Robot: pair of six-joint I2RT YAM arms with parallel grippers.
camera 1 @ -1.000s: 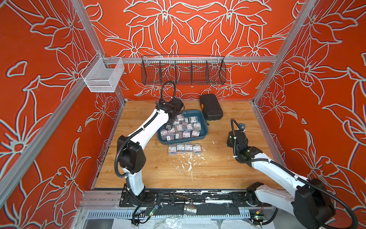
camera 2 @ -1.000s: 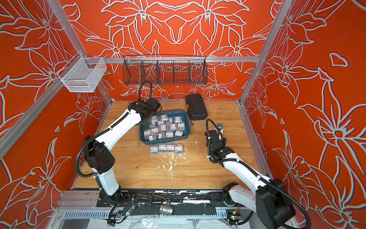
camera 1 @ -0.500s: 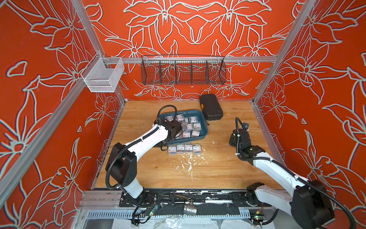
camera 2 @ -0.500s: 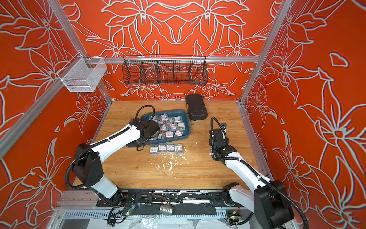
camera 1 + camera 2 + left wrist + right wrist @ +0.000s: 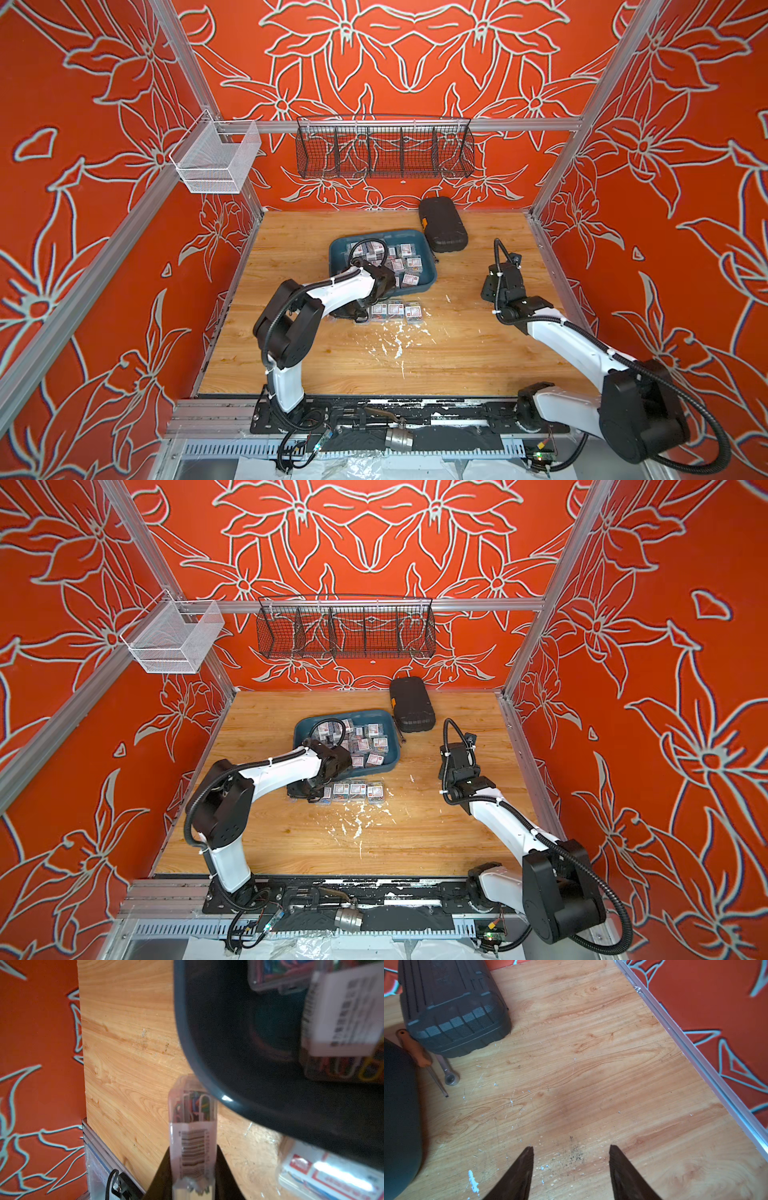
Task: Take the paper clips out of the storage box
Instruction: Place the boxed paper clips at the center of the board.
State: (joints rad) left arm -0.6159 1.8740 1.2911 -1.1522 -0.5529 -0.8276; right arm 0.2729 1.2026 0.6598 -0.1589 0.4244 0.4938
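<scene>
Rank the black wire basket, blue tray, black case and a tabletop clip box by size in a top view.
Black wire basket
blue tray
black case
clip box
The basket hangs nearer the camera, so its lead is unsure.

You get bright, even light in both top views. Up close, your left wrist view blurs the dark teal plastic tray, which has one small shiny spot.
</scene>
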